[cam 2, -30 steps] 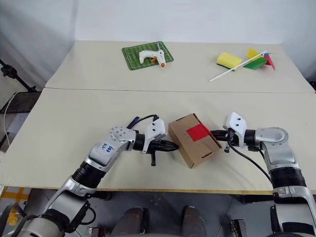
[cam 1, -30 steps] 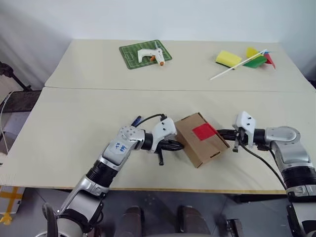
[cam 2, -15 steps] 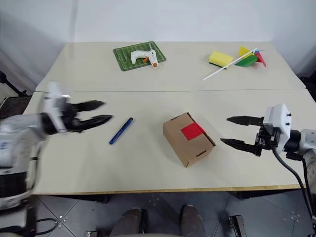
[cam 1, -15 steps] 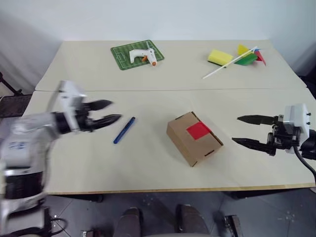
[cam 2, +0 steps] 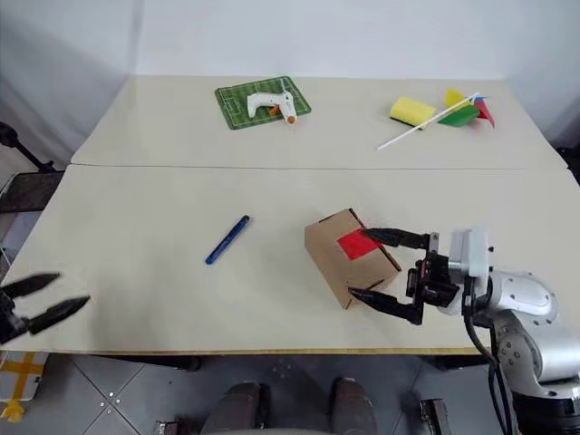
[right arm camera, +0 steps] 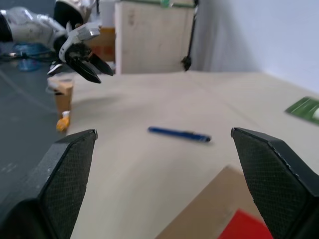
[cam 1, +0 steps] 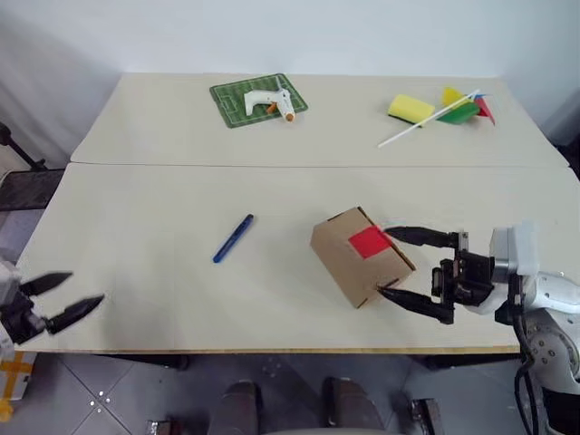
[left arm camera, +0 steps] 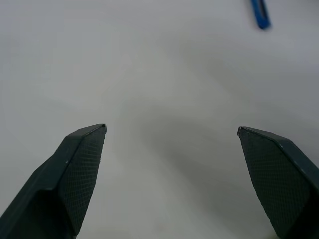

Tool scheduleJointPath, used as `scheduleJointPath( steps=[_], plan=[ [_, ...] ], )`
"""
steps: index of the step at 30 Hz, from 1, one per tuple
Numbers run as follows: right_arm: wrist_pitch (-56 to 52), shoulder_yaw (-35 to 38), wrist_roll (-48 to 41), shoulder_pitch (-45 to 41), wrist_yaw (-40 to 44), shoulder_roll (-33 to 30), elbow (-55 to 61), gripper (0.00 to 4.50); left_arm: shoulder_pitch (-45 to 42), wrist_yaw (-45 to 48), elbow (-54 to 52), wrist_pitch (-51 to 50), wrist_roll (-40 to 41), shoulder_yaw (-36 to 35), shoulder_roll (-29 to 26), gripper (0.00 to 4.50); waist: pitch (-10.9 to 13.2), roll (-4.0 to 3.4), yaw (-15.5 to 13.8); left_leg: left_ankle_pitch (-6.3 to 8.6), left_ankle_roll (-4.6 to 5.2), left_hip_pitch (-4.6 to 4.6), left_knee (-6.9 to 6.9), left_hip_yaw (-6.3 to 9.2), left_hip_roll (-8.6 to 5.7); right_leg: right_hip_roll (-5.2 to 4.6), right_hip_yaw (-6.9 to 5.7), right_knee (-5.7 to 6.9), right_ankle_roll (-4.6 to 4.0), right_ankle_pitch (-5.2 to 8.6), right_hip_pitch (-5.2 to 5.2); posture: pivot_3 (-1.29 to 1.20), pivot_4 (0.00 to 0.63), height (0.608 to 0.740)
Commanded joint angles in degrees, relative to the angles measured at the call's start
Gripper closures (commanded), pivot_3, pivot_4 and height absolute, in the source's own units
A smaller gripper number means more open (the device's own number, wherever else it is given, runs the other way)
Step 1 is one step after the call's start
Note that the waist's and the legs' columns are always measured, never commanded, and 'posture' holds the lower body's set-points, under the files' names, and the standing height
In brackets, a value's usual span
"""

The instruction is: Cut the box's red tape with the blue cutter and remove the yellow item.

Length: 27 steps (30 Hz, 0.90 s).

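The box (cam 1: 349, 263), a small brown carton, lies closed on the near table with the red tape (cam 1: 368, 241) on its top. Left of it lies the blue cutter (cam 1: 233, 238), free of both hands. My right gripper (cam 1: 383, 261) is open and points left at the box's right end. One fingertip shows beside the tape and the other by the box's front corner; I cannot tell whether they touch it. My left gripper (cam 1: 86, 286) is open and empty at the table's front left edge, far from the cutter (left arm camera: 260, 12). The yellow item is in plain view.
On the far table lie a green mat (cam 1: 258, 99) with a white glue gun (cam 1: 270, 100), a yellow sponge (cam 1: 410, 108) and a pinwheel (cam 1: 462, 107). A seam (cam 1: 272, 164) runs between the two tables. The right wrist view shows a wooden cabinet (right arm camera: 152, 35) off the table's left end.
Both grippers, which were shut against the box's sides, have opened. The left arm swung far out to the front left edge. The right gripper drew back, then came up to the box's right end.
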State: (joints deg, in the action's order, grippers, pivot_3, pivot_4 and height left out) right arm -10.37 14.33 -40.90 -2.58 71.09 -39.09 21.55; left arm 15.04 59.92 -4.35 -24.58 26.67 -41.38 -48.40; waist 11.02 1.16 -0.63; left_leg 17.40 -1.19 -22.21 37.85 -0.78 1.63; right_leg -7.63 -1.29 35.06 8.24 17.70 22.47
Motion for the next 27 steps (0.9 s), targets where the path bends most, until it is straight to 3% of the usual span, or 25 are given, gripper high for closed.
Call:
scheduleJointPath(
  steps=[1, 5, 9, 13, 19, 25, 27],
  plan=[
    [3.6, 3.7, 0.7, -0.3, 1.4, -1.4, -2.2, 0.0, -4.1, -7.0, -10.1, -2.1, 2.0, 3.9, 2.6, 0.01, 0.0, -0.01, -0.4, 0.0, 0.0, 0.01, 0.01, 0.0, -0.01, -0.01, 0.02, -0.01, 0.0, -0.01, -0.02, 0.0, 0.15, 0.74],
    [3.6, 4.2, 0.5, -2.0, -1.2, -0.9, -2.9, 0.0, -11.3, -17.7, -17.0, -10.7, 4.7, 11.8, 9.2, 0.01, 0.0, -0.09, -0.4, -0.01, 0.0, 0.08, 0.04, -0.07, 0.0, 0.09, 0.07, 0.03, 0.02, -0.06, -0.04, 0.0, 0.15, 0.74],
    [2.6, 3.2, 0.7, -2.2, -3.9, -0.8, -0.4, 0.0, -18.3, -28.4, -17.3, -11.2, -3.2, 26.4, 17.6, 0.01, -0.1, -0.14, -0.2, 0.01, -0.06, 0.06, 0.08, -0.57, -0.09, 0.33, 0.04, 0.18, 0.04, -0.07, 0.01, 0.0, 0.15, 0.74],
    [-0.4, 3.3, -0.3, -0.3, -5.9, -2.3, 3.4, 0.0, -22.4, -35.0, -12.8, -10.5, -7.8, 31.4, 22.9, 0.01, -0.1, -0.11, -0.1, 0.0, -0.09, 0.04, 0.18, -0.7, -0.05, 0.43, 0.06, 0.38, 0.05, -0.07, 0.08, 0.0, 0.15, 0.74],
    [-0.5, 5.3, -0.2, 1.0, -9.2, -1.9, 5.8, 0.0, -26.3, -38.8, -6.2, -8.1, -13.0, 36.7, 25.9, 0.01, -0.1, -0.14, -0.5, -0.01, -0.1, 0.1, 0.25, -0.72, -0.03, 0.48, 0.09, 0.18, 0.04, -0.07, 0.03, 0.0, 0.15, 0.74],
    [-0.4, 7.5, -0.7, 4.0, -10.8, -2.0, 8.2, 0.0, -27.0, -37.4, -4.2, -10.9, -13.6, 39.0, 25.1, 0.01, -0.1, -0.18, -0.8, -0.02, -0.1, 0.14, 0.28, -0.72, -0.02, 0.49, 0.1, 0.22, 0.04, -0.07, 0.0, 0.0, 0.15, 0.74],
    [0.3, 8.5, -0.8, 5.4, -10.7, -1.8, 8.2, 0.0, -26.6, -36.3, -4.0, -12.2, -14.2, 40.7, 24.1, 0.64, -0.2, -0.25, -0.7, -0.02, -0.11, 0.15, 0.28, -0.72, -0.03, 0.48, 0.11, 0.23, 0.04, -0.07, -0.01, 0.0, 0.15, 0.74]
  ],
)
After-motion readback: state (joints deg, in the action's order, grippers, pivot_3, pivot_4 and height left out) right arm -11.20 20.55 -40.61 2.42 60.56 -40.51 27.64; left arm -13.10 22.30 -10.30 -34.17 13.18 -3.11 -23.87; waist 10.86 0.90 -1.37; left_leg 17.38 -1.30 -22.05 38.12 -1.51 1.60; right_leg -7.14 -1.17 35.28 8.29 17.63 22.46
